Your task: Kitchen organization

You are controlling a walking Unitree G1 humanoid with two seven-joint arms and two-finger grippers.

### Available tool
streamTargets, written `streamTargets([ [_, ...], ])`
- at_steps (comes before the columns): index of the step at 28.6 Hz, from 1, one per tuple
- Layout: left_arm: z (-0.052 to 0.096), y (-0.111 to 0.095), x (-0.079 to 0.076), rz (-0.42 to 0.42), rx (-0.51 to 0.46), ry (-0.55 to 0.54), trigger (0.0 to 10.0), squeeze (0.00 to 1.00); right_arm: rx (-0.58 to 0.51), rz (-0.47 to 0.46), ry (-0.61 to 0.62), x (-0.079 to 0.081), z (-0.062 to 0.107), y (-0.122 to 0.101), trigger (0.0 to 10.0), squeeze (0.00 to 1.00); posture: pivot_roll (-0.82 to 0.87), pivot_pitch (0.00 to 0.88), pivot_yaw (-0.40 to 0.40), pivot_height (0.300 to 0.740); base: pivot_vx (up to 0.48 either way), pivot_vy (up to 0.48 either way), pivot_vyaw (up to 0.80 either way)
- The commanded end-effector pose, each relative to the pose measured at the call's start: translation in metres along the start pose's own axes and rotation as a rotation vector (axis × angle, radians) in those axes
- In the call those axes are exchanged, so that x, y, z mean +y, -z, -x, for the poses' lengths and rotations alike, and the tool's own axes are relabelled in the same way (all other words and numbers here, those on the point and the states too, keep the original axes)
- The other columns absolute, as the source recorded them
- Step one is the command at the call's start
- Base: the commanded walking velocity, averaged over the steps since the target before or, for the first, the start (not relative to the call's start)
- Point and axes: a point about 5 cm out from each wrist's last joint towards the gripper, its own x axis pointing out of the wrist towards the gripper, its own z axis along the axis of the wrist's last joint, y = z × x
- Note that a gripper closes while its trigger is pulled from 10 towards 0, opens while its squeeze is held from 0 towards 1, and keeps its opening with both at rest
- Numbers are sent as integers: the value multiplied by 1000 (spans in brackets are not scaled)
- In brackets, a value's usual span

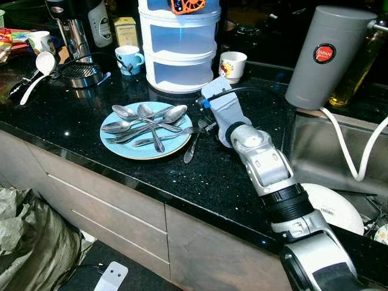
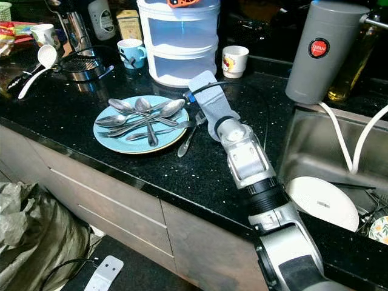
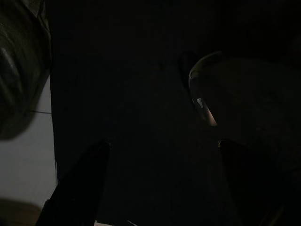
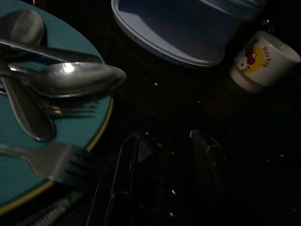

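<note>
Jaws of the right gripper [image 4: 162,176] stand parted, empty, low over the speckled black stone bench [image 1: 200,182] beside the round blue plate [image 1: 121,148] heaped with shiny steel spoons [image 1: 145,118]. Left gripper [image 3: 160,188] hangs parted in shadow.

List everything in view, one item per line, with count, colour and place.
plate: one, light blue, on the black counter near its front edge.
spoons and forks: several, silver, piled on the plate.
loose utensil: one, silver, on the counter beside the plate.
stacked container: one, white and translucent, behind the plate.
cups: blue one left of the container; white printed one right of it; another white one far left.
ladle: one, white, far left.
grey canister: one, beside the sink.
white plate: one, in the sink.
right gripper: black fingers open, at the plate's rim.
left gripper: idle, in the dark.
</note>
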Motion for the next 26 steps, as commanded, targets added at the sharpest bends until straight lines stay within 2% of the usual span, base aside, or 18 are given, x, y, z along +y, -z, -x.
streamTargets([
  [1,-1,1,-7,-12,6,30,10000,0,33,-21,9,-1,-4,2,10000,0,-7,0,-26,740,0,0,0],
  [5,-2,0,-8,-14,5,31,10000,0,91,-41,46,-8,-11,7,10000,0,-12,0,-30,740,0,0,0],
  [11,-3,-1,-13,6,0,36,10000,0,127,-35,52,-16,-12,14,10000,0,-69,0,-70,740,0,0,0],
  [15,-3,-1,-15,17,-2,39,10000,0,133,-51,53,-21,-12,15,10000,0,-83,0,-69,740,0,0,0],
  [21,-3,0,-15,17,2,41,10000,0,123,-67,29,-17,-15,14,10000,0,-77,0,-56,740,0,0,0],
  [26,-2,1,-12,10,6,38,10000,0,141,-89,-38,-6,-19,12,10000,0,-21,0,-29,740,0,0,0],
])
